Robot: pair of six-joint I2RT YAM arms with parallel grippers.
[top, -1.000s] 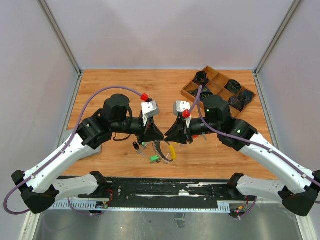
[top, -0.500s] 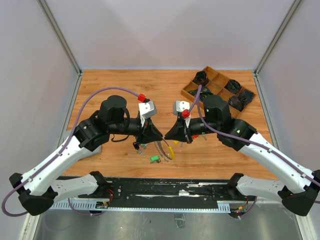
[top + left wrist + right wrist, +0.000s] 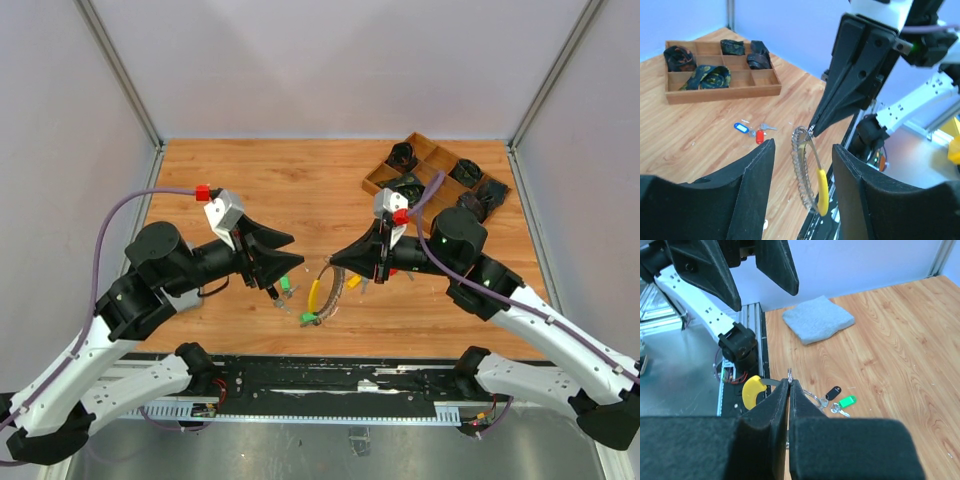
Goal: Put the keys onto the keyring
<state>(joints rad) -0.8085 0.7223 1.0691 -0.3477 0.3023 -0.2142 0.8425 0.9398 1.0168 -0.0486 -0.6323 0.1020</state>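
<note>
Top view: clenched on the top of the keyring [image 3: 322, 292] with the right claw [image 3: 334, 263], low centre of frame, so that the coil stands on edge with the yellow piece [image 3: 315, 294] toward the left, probably to offer a free end for threading; spread wide and grasping nothing at the left claw [image 3: 297, 248], left of centre; lying loose by the ring's lower end, a green key [image 3: 308, 318]; no keys seen on the ring yet; against a second ago, the hanging ring turned round, its yellow piece swung from right to left, and drawn back leftward with the left claw, then shut close over the ring, now parted. Left wrist view: framed mid-frame between the open black fingers [image 3: 747, 190], the keyring [image 3: 807, 172] hanging from the right claw [image 3: 812, 131]; left on the wood at middle left, a blue key [image 3: 741, 128] and a red key [image 3: 759, 136], below the tray [image 3: 722, 92] at upper left. Right wrist view: pressed together on the thin wire at centre with the right claw [image 3: 789, 381]; yellow piece [image 3: 754, 388] at lower left; right of centre, a black key [image 3: 832, 391] beside the green key [image 3: 846, 401]; higher up, a grey cloth [image 3: 817, 318].
</note>
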